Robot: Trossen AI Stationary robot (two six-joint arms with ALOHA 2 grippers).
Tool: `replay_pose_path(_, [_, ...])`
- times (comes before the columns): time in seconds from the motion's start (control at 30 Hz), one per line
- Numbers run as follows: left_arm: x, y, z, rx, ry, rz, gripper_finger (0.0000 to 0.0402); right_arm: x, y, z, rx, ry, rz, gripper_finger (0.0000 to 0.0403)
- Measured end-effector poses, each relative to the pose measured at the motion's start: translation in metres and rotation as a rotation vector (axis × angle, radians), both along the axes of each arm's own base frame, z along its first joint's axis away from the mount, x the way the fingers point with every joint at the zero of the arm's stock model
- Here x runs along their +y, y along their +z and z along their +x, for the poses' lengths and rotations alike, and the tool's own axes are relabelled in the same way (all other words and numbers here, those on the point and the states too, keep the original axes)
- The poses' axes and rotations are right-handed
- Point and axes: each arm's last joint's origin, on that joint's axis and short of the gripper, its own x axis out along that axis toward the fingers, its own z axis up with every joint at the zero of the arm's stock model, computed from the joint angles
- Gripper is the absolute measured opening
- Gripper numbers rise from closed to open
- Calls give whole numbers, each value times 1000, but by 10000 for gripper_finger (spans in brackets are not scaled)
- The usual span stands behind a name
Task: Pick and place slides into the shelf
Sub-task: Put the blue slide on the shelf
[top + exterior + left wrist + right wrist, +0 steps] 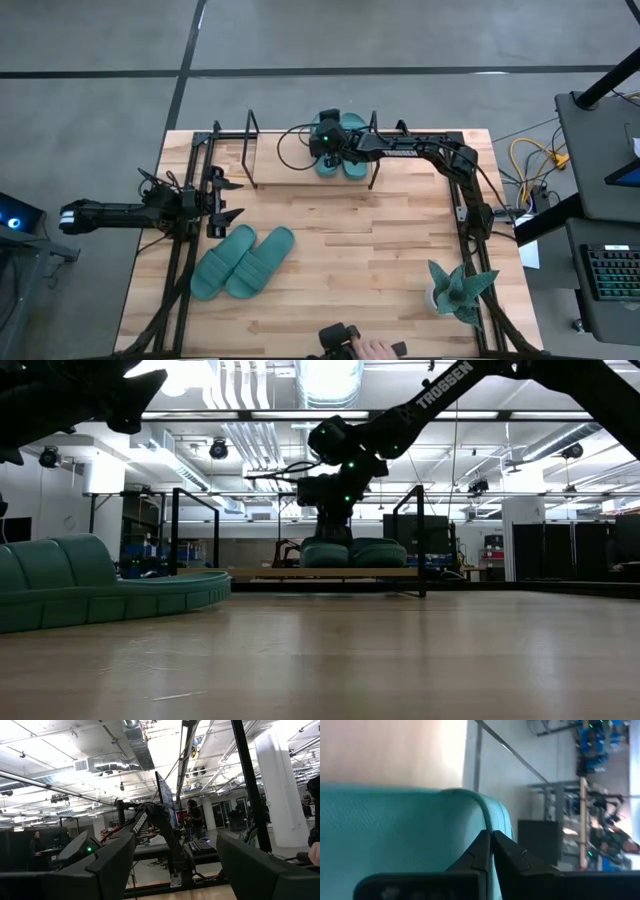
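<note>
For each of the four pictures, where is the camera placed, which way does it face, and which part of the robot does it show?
High view: above the table, facing straight down; both arms, the shelf, two slides on the table.
Low view: at tabletop height, facing level across; the right gripper over the shelf.
Left wrist view: on the left arm, facing the room; the left gripper open.
Right wrist view: on the right arm; the right gripper shut against a slide.
High and low views share the shelf with its slide pair.

Overhead straight down, table-level across — both catch shelf (300, 150), wrists close-in
</note>
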Motion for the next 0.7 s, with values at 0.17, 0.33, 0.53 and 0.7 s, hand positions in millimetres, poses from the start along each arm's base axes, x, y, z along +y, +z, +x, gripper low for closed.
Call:
replay_pose_path(0.17, [0,0,0,0,0,0,268,0,0,0,-6,-26,-5,9])
replay_pose_path(0.33, [0,0,0,0,0,0,268,2,0,0,-7,-31,-5,9])
replay_pose_path(0.53, [0,0,0,0,0,0,268,4,0,1,0,-27,-5,9])
replay_pose_path(0.7, [0,0,0,0,0,0,268,4,0,1,-32,-50,14,9])
